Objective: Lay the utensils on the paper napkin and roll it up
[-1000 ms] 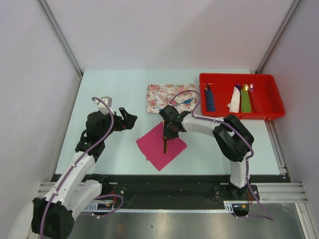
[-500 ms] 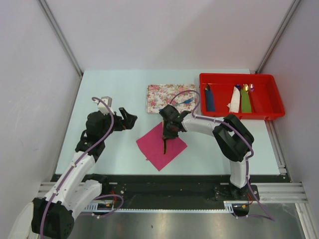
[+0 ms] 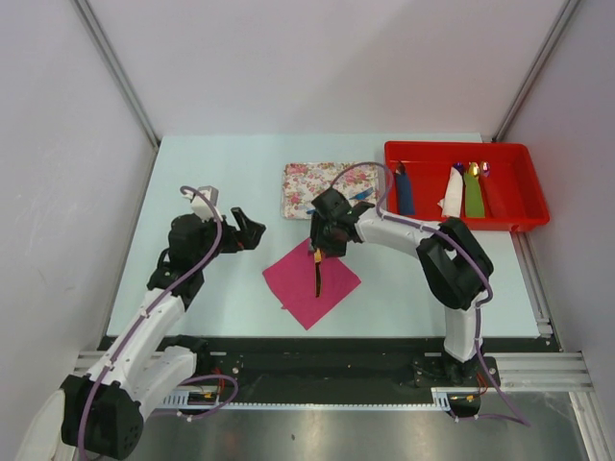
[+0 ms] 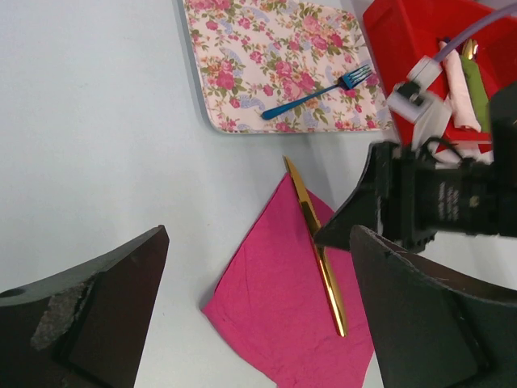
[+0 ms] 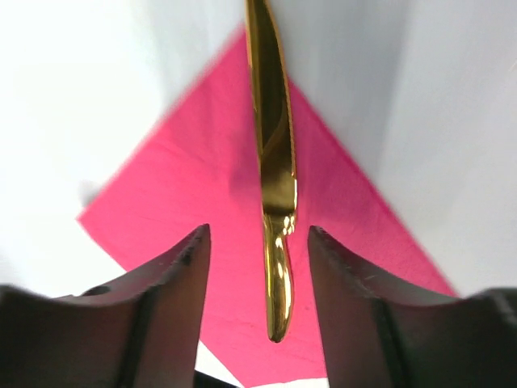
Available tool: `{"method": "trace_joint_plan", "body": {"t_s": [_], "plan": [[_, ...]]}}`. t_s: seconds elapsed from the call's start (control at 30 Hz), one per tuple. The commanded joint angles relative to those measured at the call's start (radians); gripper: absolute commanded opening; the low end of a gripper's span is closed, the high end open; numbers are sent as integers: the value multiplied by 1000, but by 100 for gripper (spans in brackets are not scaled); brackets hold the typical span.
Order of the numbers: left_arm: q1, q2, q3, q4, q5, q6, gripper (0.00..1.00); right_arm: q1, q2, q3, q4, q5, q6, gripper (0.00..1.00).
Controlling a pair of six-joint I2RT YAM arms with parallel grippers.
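with the right pincer (image 5: 257,238) spread just above the gold knife (image 5: 271,145) lying on the pink napkin (image 5: 186,210), a low sweep toward the blue fork (image 4: 315,91) could snag and shift both.

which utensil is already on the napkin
The gold knife, lying across the pink napkin; the blue fork lies on the floral tray.

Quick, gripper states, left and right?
Left gripper: open, holding nothing.
Right gripper: open; the gold knife lies free on the pink napkin.
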Motion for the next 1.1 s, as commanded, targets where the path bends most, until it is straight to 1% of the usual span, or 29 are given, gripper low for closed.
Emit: {"method": "trace_joint_plan", "body": {"t_s": [0.0, 0.03, 0.1, 0.13, 0.17, 0.2, 0.23, 0.27, 0.33, 0.37, 0.43, 0.47, 0.5, 0.53, 0.57, 0.6, 0.63, 0.67, 0.7, 0.73, 0.77, 0.8, 0.83, 0.87, 0.9, 0.97, 1.07], "plan": [[6, 26, 41, 17, 25, 14, 100, -90, -86, 102, 18, -27, -107, 59], [6, 32, 47, 18, 28, 19, 99, -139, -91, 114, 36, -47, -162, 61], [8, 53, 65, 23, 28, 31, 100, -188, -98, 126, 102, -78, -239, 63], [8, 61, 70, 26, 27, 34, 100, -237, -92, 161, 112, -130, -276, 65], [8, 75, 78, 28, 31, 40, 100, -264, -85, 180, 122, -151, -349, 68], [8, 83, 88, 28, 31, 42, 100, -288, -69, 200, 130, -164, -375, 70], [8, 92, 93, 34, 36, 42, 100, -308, -63, 214, 139, -194, -406, 70], [8, 108, 97, 34, 39, 44, 100, -352, -59, 240, 159, -213, -470, 70], [8, 124, 110, 34, 46, 42, 100, -388, -23, 274, 155, -213, -530, 69], [8, 144, 114, 61, 54, 42, 100, -420, -8, 306, 152, -224, -587, 69], [8, 162, 133, 61, 82, 50, 100, -446, 29, 330, 150, -291, -662, 68], [8, 179, 140, 60, 100, 60, 100, -459, 41, 346, 133, -308, -711, 67], [8, 190, 157, 55, 118, 79, 100, -462, 50, 381, 115, -345, -815, 67], [8, 199, 168, 46, 146, 129, 99, -462, 76, 401, 89, -363, -884, 67], [8, 216, 177, 46, 198, 148, 100, -459, 87, 421, 40, -385, -949, 67], [9, 224, 189, 19, 214, 160, 100, -459, 102, 461, 12, -444, -1092, 67], [11, 230, 193, 15, 238, 175, 100, -457, 119, 473, -11, -460, -1153, 65], [12, 240, 194, 18, 291, 182, 100, -457, 128, 478, -26, -477, -1211, 61], [14, 247, 197, 21, 315, 182, 100, -459, 139, 488, -48, -516, -1291, 61], [15, 253, 200, 18, 332, 177, 100, -459, 153, 531, -69, -530, -1405, 61], [17, 268, 203, 15, 344, 171, 100, -460, 196, 557, -126, -550, -1467, 61], [20, 276, 211, 14, 377, 169, 100, -463, 217, 591, -166, -602, -1523, 61], [26, 282, 214, 6, 387, 169, 100, -469, 248, 666, -195, -621, -1599, 61], [29, 291, 216, 3, 396, 166, 100, -474, 300, 703, -282, -651, -1647, 61], [35, 294, 220, 0, 411, 168, 100, -479, 331, 744, -321, -696, -1688, 62], [49, 299, 225, 2, 424, 166, 100, -480, 403, 829, -397, -713, -1773, 61], [63, 313, 239, -8, 444, 169, 100, -477, 458, 886, -465, -728, -1866, 59]]}}
